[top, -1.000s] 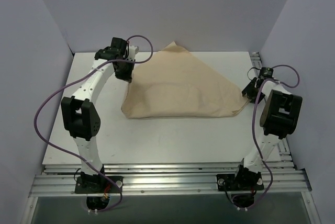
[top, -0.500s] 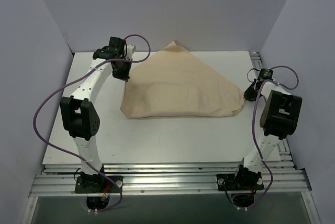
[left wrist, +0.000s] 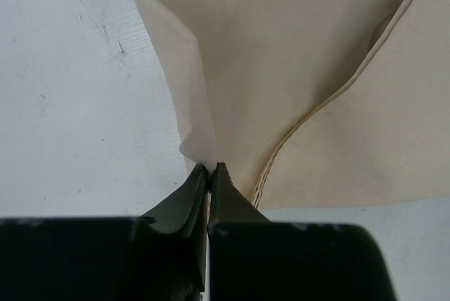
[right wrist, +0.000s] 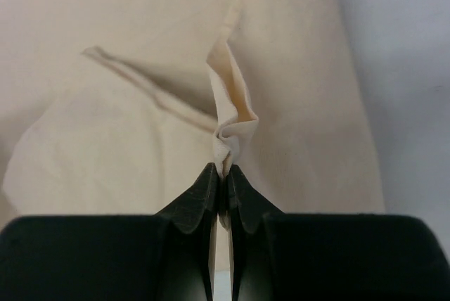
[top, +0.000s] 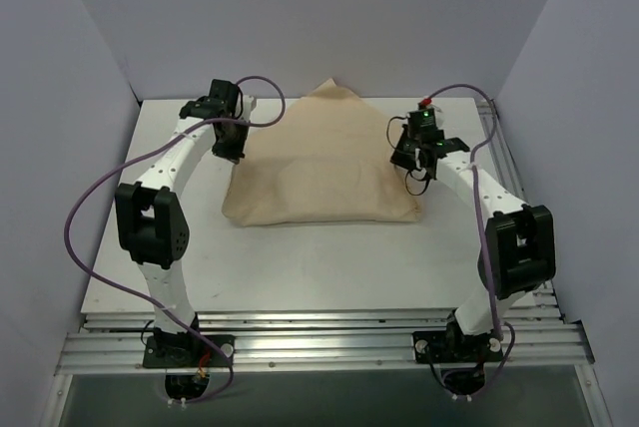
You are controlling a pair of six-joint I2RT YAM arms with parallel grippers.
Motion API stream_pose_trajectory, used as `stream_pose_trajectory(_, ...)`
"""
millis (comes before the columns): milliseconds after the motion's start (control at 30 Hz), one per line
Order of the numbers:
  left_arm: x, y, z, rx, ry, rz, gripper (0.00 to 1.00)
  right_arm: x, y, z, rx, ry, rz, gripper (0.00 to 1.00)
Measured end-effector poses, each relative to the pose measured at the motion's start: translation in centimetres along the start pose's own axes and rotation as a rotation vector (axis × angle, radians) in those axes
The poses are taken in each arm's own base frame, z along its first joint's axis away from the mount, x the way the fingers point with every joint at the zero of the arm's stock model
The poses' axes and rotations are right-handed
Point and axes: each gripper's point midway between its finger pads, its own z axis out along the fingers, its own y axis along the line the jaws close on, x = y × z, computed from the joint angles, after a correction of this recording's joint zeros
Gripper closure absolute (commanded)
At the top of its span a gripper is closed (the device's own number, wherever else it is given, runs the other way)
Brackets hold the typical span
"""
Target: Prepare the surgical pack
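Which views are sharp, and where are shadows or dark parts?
Top external: soft even light, cloth sheet sharp, faint shadow under its near edge. Left wrist: left gripper black, no detail; cloth sharp. Right wrist: right gripper equally black; pinched fold sharp.

Plain tan-beige cloth [top: 329,173], white table [top: 300,267], black pincer [left wrist: 209,171], purple cable [top: 90,198]

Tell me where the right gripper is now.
In the top view, the right gripper sits over the right side of the tan cloth, shut on a pinched fold, across from the left gripper at its left edge.
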Motion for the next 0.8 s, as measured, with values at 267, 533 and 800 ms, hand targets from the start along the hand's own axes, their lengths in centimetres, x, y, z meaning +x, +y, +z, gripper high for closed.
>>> stream_pose_trajectory(267,1.0,0.7,1.1,-0.04,0.019,0.001,0.98,4.8,12.4,-1.4,-0.17,0.032,-0.06,1.0)
stream_pose_trajectory(533,1.2,1.2,1.6,-0.07,0.012,0.001,0.98,6.9,18.6,0.4,-0.244,0.058,-0.054,1.0)
stream_pose_trajectory(800,1.6,1.3,2.3,-0.083,0.014,0.002,0.98,9.8,24.2,-0.8,-0.349,0.099,-0.034,1.0)
